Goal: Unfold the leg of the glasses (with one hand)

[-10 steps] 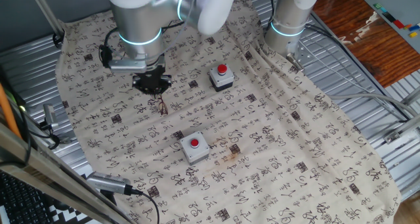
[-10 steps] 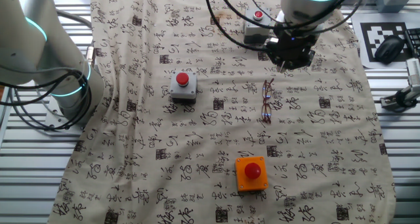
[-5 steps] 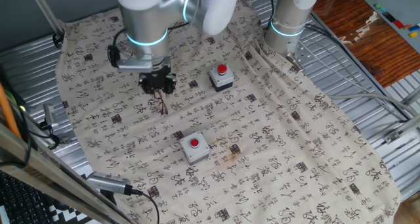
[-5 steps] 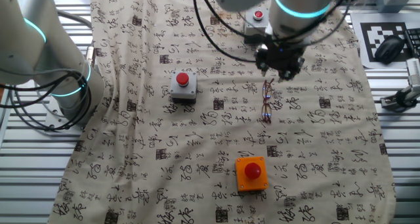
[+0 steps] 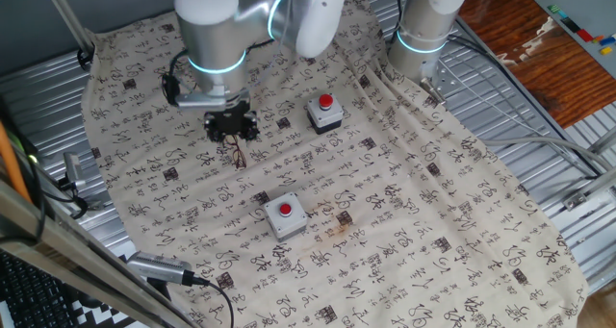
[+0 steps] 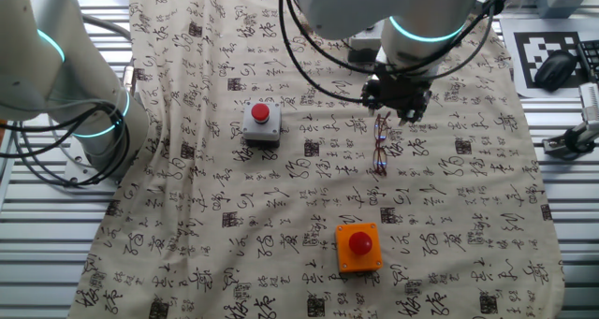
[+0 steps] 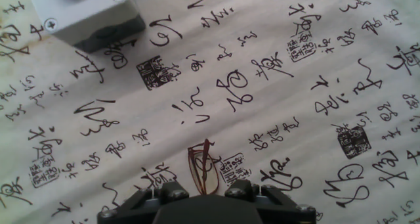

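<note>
The glasses [image 6: 381,143] lie folded on the printed cloth, a thin reddish-brown wire frame with clear lenses. In one fixed view the glasses [image 5: 236,155] sit just in front of my gripper [image 5: 231,128]. The other fixed view has my gripper [image 6: 398,102] hanging over their far end. In the hand view the glasses [image 7: 203,166] run up from the bottom edge, one end between my gripper's [image 7: 205,190] two dark fingertips. The jaws stand apart, open, and hold nothing.
A grey box with a red button [image 5: 325,114] stands right of the gripper, and another [image 5: 285,215] sits nearer the front. An orange button box [image 6: 359,245] lies beyond the glasses. A second arm's base [image 6: 65,85] stands at the cloth's edge.
The gripper has come down lower over the end of the glasses. The glasses and the boxes have not moved.
</note>
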`<action>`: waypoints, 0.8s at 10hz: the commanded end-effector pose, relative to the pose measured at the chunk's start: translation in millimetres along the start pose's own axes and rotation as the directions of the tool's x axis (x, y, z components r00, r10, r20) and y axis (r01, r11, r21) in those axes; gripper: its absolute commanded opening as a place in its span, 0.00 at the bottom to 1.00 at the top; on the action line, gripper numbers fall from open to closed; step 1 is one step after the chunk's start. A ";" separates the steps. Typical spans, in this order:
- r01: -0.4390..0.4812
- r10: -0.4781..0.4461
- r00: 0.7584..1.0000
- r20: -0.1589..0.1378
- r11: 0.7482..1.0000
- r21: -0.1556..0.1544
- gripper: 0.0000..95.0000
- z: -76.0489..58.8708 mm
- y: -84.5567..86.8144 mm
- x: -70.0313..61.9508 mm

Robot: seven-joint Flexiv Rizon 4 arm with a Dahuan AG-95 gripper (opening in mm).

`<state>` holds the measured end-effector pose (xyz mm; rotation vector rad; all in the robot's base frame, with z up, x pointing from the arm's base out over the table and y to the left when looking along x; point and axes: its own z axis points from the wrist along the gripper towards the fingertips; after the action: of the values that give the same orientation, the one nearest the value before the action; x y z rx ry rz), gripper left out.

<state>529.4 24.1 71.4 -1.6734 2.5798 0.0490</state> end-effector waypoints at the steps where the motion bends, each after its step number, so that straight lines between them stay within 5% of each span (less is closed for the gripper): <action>1: -0.017 0.018 1.000 -0.023 1.000 0.002 0.40 0.9 -0.3 -1.6; 3: 0.006 -0.006 0.998 -0.058 1.000 0.004 0.40 7.5 -1.6 -5.9; 7: 0.027 -0.027 0.998 -0.063 1.000 0.004 0.40 29.2 -8.9 -5.2; 8: 0.025 -0.024 0.998 -0.062 1.000 0.005 0.20 32.3 -10.0 -4.4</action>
<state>542.1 26.4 39.0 -1.7498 2.5940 -0.0181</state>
